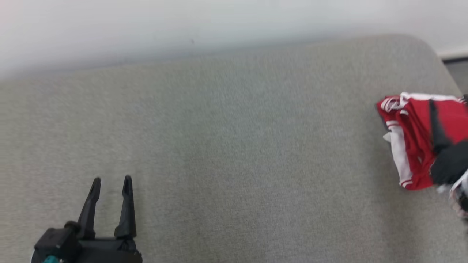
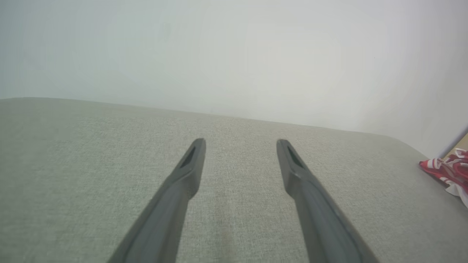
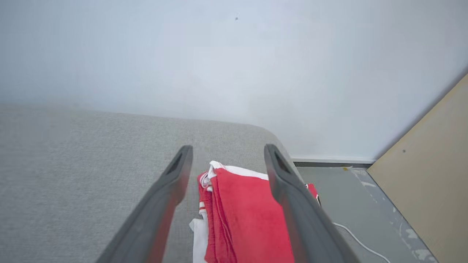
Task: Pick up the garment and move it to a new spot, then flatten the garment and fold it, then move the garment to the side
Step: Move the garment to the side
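Both pincers open; folded garment at the counter's right end.
Head view: my left pincer (image 1: pixel 112 179) points forward, fingers spread, with bare grey counter (image 1: pixel 234 146) all round it; the red-and-white garment (image 1: pixel 413 138) lies far to its right, near the rounded corner. Left wrist view: fingers parted, garment (image 2: pixel 446 171) well off right by the edge. Right wrist view: my right pincer (image 3: pixel 227 149) is open above the garment (image 3: pixel 241 212), gripping nothing; counter edge and floor (image 3: pixel 340 197) are just right.

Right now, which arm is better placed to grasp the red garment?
Right, likely. The right tool, open, is at the red garment by the grey cushion's right edge; the left tool, also open, is over bare cushion far away.
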### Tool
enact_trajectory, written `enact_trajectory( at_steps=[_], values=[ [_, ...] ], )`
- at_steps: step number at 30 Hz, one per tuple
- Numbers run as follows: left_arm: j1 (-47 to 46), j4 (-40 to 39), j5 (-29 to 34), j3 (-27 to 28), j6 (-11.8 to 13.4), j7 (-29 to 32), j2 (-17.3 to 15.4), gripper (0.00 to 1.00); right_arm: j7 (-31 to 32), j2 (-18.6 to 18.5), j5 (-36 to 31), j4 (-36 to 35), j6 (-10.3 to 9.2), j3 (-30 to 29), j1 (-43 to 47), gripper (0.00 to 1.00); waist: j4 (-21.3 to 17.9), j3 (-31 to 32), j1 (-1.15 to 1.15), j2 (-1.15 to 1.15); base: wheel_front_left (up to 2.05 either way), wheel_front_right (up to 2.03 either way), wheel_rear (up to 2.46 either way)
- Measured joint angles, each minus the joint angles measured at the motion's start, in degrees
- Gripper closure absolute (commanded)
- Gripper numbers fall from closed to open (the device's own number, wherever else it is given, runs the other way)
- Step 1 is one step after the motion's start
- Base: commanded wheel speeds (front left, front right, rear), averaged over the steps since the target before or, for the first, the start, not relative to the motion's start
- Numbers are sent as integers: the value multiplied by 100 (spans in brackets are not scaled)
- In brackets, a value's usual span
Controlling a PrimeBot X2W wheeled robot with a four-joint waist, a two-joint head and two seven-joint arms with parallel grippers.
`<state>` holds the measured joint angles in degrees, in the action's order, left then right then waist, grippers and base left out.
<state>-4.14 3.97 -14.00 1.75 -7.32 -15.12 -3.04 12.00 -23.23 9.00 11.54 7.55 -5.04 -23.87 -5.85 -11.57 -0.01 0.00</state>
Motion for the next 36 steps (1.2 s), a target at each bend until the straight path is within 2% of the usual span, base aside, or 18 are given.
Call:
enact_trajectory(
  at_steps=[6,7,12,17,24,36],
  values=[
    [257,182,-11,59,51,0,7,0,-658,728,220,-660,0,1,986,0,144,502,-1,0,0,0,0],
    [332,234,12,82,57,0,13,0,-929,891,299,-735,0,32,1258,0,208,650,-1,0,0,0,0],
    [465,401,43,162,58,0,13,0,-1490,1191,366,-823,0,244,1821,0,422,922,-1,-1,0,0,0],
    [514,528,47,258,47,0,13,0,-1748,1518,377,-644,0,323,2266,0,672,1089,-1,-1,0,0,0],
    [626,635,89,271,27,0,13,0,-2013,1675,390,-316,0,347,2480,0,883,1238,0,0,0,0,0],
    [689,622,71,276,42,0,14,0,-2095,1688,392,-250,0,450,2404,0,792,1157,1,0,0,0,0]
  ],
)
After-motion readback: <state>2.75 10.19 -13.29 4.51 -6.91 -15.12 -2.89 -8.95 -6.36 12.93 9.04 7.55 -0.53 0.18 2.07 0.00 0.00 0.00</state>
